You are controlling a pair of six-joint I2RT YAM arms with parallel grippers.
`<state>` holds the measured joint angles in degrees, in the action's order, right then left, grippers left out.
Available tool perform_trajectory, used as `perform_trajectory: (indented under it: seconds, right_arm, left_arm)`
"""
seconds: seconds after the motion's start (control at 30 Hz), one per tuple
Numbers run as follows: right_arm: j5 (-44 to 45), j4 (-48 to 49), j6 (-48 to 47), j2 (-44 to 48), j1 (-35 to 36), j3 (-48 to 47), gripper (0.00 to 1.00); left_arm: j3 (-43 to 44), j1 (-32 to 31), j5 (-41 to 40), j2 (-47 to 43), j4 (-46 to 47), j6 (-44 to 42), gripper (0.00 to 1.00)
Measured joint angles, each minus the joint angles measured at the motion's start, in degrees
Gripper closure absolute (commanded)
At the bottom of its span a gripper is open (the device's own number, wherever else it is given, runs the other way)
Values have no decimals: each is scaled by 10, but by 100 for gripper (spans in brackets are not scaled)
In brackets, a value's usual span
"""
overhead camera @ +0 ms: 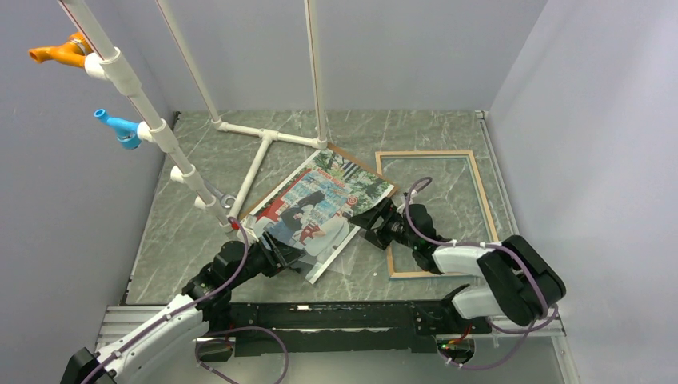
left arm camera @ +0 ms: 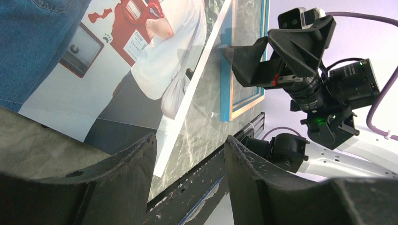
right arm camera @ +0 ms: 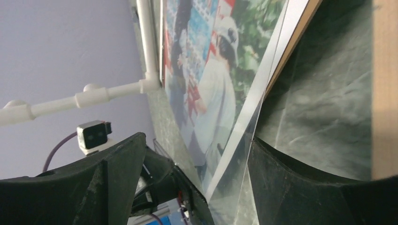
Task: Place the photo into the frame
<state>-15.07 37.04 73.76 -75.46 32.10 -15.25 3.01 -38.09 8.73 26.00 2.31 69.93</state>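
Photo (overhead camera: 320, 212) lying askew on the counter (overhead camera: 192, 232) atop a brown board (overhead camera: 352, 154), just left of the flat wood-faced frame (overhead camera: 424, 154), left pincer (overhead camera: 289, 254) parted at its near corner, right pincer (overhead camera: 362, 218) wide, straddling its right edge

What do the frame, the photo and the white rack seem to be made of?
The frame looks like light matte wood, tan strips. The photo: thin printed paper or card, white border. The rack: likely smooth white plastic pipe with jointed fittings.
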Motion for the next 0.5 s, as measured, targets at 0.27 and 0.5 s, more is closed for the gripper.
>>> perform_trajectory:
  seconds: [0.27,0.5]
  right_arm:
    - [-58,58,-35,-75,-66,-27,26]
    - [-139,119,-51,-131,-117,-54,30]
  left_arm:
    - [0,0,0,0,0,0,40]
    - [0,0,1,-3,-4,0,40]
